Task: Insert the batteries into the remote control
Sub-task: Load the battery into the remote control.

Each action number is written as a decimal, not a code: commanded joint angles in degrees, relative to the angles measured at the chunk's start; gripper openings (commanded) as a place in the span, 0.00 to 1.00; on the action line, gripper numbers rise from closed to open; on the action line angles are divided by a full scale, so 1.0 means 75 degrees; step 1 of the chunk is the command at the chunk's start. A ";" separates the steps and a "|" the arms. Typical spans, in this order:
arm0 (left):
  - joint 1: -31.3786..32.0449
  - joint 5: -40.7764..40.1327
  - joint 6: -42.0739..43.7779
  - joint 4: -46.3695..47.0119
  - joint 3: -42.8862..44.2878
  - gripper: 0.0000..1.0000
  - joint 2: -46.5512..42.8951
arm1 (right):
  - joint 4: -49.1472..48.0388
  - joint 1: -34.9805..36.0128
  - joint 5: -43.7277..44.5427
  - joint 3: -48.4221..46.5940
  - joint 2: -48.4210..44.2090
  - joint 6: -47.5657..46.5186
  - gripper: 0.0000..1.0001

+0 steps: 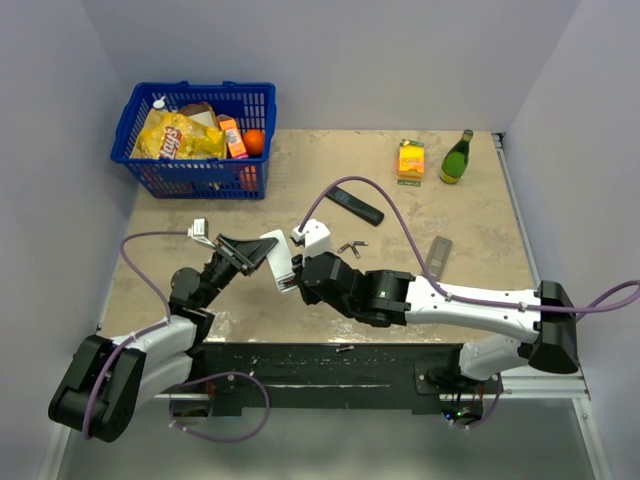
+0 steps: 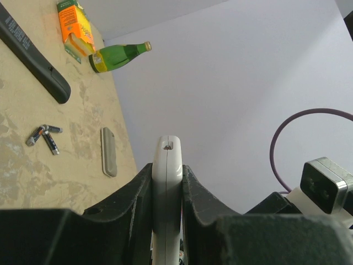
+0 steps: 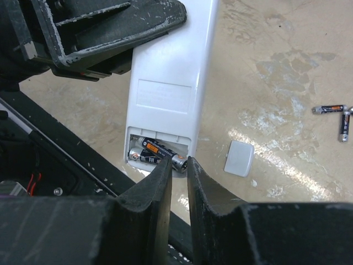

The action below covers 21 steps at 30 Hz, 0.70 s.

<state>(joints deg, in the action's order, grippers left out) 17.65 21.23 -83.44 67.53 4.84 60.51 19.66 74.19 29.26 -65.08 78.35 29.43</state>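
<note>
**White plastic bar-shaped remote control (image 3: 165, 83) held up, one cell left to seat**

Your left hand (image 2: 167, 176) is clenched on the remote's broad faces. It holds the remote off the surface toward the near edge, left of its middle. The open bay faces your right hand (image 3: 179, 165).

Two dark grey cylindrical batteries with silvery ends (image 3: 157, 152) lie in that bay. The upper one is slanted across the other and, by my reading, is not seated.

Your right hand's fingers (image 3: 160, 182) are drawn close with a thin gap, their tips at the end of that upper cell. I cannot tell whether they pinch it or only press on it.

To finish this step well:
- Keep the left grip firm so the remote cannot twist under the push.
- Press the spring end in first, then roll the free end down until the cell lies parallel to its neighbour.
- Push along the cell's length, not across it, or it may pop out toward the near edge.
- Check polarity against the bay markings; they are too small for me to read.

Three spare batteries (image 1: 350, 246) lie loose near the middle of the surface. A small pale grey rectangular cover (image 3: 239, 158) rests on the surface.
</note>
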 commanded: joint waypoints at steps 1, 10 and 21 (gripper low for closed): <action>-0.0021 -0.0042 -0.0043 0.0266 0.0011 0.00 -0.0170 | -0.0207 -0.0025 0.0248 -0.0007 -0.0005 0.0119 0.21; -0.0021 0.0087 -0.0066 0.0336 0.0057 0.00 -0.0146 | -0.0242 -0.0107 0.0166 -0.0076 0.0089 -0.0033 0.19; -0.0021 0.0216 -0.0019 0.0430 0.0175 0.00 -0.0287 | -0.0325 -0.0107 -0.0479 -0.0276 0.0545 -0.0268 0.15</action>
<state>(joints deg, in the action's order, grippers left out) 17.37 21.85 -82.74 66.32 4.86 60.07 18.90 73.47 28.40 -65.12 80.95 28.01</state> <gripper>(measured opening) 0.270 0.170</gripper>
